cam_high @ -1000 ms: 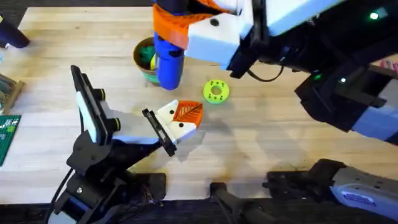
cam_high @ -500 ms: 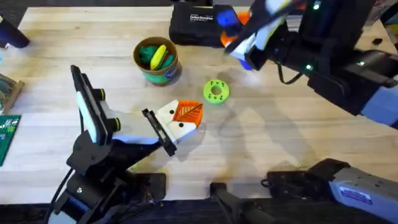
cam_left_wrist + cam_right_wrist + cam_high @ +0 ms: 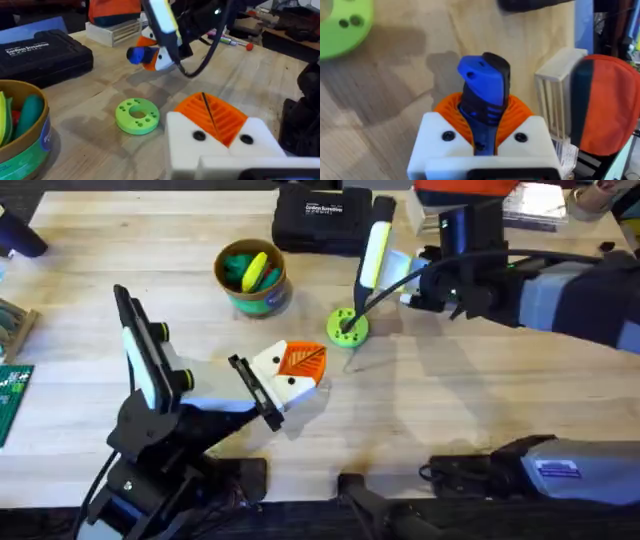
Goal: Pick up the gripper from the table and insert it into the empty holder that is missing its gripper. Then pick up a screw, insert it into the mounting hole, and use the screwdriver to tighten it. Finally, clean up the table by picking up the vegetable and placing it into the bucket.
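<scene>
Wooden table (image 3: 450,420): bucket (image 3: 251,277) far-centre, toys inside; lime-green disc (image 3: 347,326) beside it. Right gripper (image 3: 485,132), jaws clamped on blue screwdriver (image 3: 484,95), above the disc's far side. Left gripper (image 3: 290,375), jaws closed, orange pad (image 3: 212,116) showing, near disc. Black case (image 3: 322,220) behind.

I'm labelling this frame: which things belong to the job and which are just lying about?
Job: screwdriver in right gripper; holder with its orange gripper, held by left gripper; bucket.

Lying about: lime-green disc; black case; yellow toy in the bucket.
</scene>
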Available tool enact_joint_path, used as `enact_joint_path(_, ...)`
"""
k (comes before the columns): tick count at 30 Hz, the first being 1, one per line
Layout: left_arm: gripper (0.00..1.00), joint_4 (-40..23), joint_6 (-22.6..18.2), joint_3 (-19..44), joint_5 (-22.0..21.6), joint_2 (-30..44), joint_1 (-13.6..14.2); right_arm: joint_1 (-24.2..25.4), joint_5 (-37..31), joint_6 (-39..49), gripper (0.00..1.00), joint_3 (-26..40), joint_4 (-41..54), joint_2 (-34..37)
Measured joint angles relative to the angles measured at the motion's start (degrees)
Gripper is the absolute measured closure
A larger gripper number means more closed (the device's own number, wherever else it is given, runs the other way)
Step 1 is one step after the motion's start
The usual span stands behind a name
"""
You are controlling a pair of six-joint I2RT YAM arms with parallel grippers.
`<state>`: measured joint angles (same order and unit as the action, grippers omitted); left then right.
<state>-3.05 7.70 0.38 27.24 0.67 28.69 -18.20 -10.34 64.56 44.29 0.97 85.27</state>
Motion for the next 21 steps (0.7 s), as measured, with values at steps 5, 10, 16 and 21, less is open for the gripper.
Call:
enact_joint_path(5,0.988,0.0,0.0,0.0,0.0,0.0,0.0,0.1,-0.6,3.3,0.848,0.0,2.2,3.7)
enact_joint_path(10,0.988,0.0,0.0,0.0,0.0,0.0,0.0,0.1,-1.3,4.5,0.8,0.3,6.6,4.9)
enact_joint_path(16,0.988,0.0,0.0,0.0,0.0,0.0,0.0,0.2,-2.2,1.5,0.049,2.4,8.6,4.1)
enact_joint_path(21,0.988,0.0,0.0,0.0,0.0,0.0,0.0,0.3,-2.5,-4.1,0.008,2.6,9.9,3.7)
